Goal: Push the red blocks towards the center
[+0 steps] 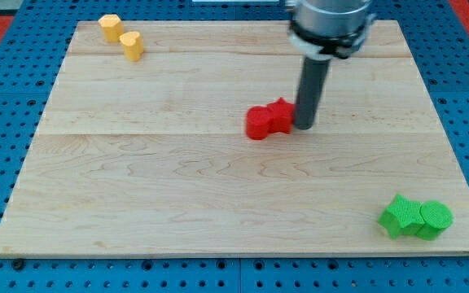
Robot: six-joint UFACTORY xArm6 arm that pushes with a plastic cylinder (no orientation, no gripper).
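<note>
Two red blocks sit touching each other near the middle of the wooden board: a rounded red block on the left and a red block of unclear shape on the right. My tip rests on the board right against the right side of the right red block. The dark rod rises from it to the arm's grey head at the view's top.
Two yellow blocks lie at the board's top left corner. Two green blocks, one star-like and one round, lie touching at the bottom right corner. Blue pegboard surrounds the board.
</note>
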